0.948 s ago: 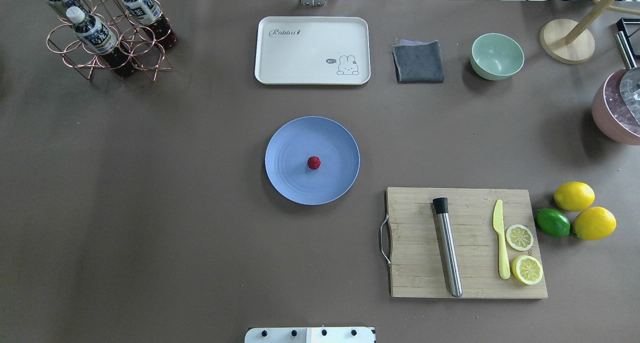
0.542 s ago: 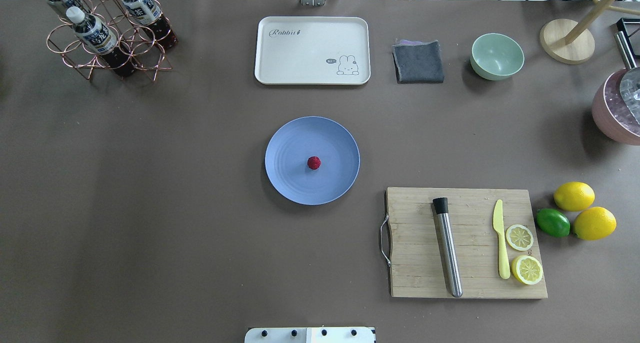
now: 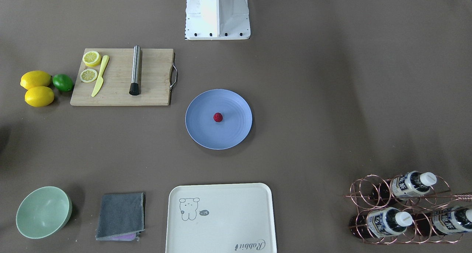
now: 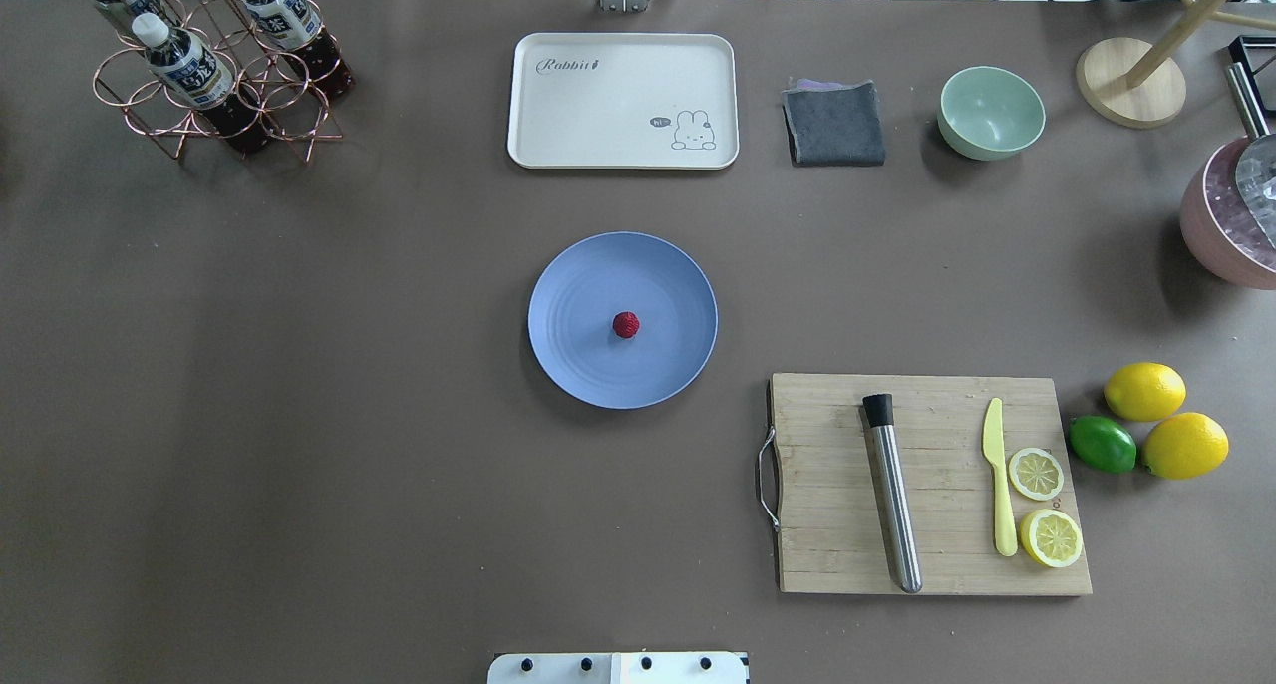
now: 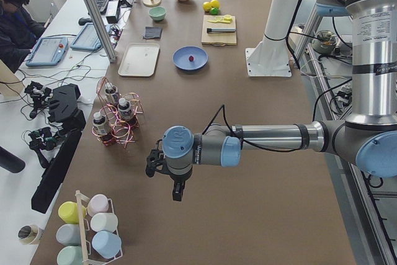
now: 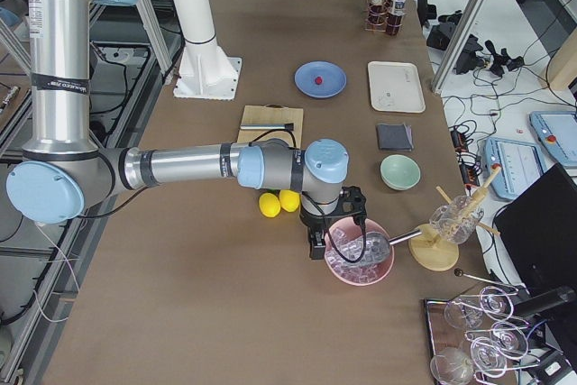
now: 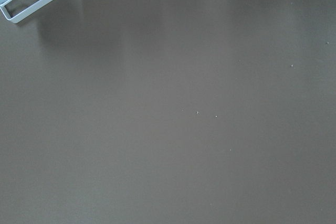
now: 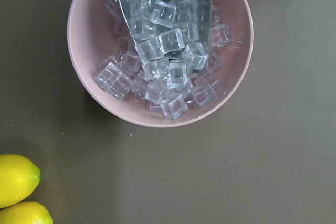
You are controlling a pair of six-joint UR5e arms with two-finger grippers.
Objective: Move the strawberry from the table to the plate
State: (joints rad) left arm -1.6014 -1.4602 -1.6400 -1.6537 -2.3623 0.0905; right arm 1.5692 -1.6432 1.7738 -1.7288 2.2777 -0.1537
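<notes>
The small dark-red strawberry (image 4: pixel 626 324) lies in the middle of the round blue plate (image 4: pixel 568 285), at the centre of the brown table (image 4: pixel 299 365). The front-facing view shows the same: strawberry (image 3: pixel 218 117) on plate (image 3: pixel 199 129). Neither gripper appears in the overhead or front-facing views. The left gripper (image 5: pixel 177 195) hangs over bare table far from the plate, near the bottle rack; I cannot tell if it is open or shut. The right gripper (image 6: pixel 315 245) hovers by a pink bowl of ice; its state cannot be told either.
A cutting board (image 4: pixel 932 485) with a metal muddler, yellow knife and lemon slices lies right of the plate, with lemons (image 4: pixel 1144 391) and a lime (image 4: pixel 1103 444) beside it. A cream tray (image 4: pixel 623 101), grey cloth (image 4: pixel 834 124), green bowl (image 4: pixel 991 112), bottle rack (image 4: pixel 214 66) and ice bowl (image 8: pixel 160 51) line the edges.
</notes>
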